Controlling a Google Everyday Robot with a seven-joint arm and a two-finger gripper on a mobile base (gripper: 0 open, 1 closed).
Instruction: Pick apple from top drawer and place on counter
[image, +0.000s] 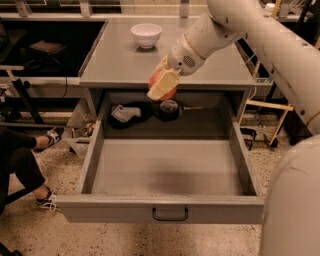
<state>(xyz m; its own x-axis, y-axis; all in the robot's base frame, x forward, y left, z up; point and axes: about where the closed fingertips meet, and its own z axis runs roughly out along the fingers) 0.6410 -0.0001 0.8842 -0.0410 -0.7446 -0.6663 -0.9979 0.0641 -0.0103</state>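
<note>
My gripper (163, 84) is shut on the apple (169, 93), an orange-red fruit that shows between the cream fingers (162, 85). It holds the apple in the air at the front edge of the grey counter (125, 62), above the back of the open top drawer (165, 170). The drawer is pulled far out, with its front panel and black wire handle (170, 215) nearest the camera. The white arm reaches in from the upper right.
A white bowl (146, 35) stands at the back of the counter. A dark crumpled bag (125, 114) and a small dark pan lie at the back of the drawer. A person's leg and shoe (47, 200) are at the left on the floor.
</note>
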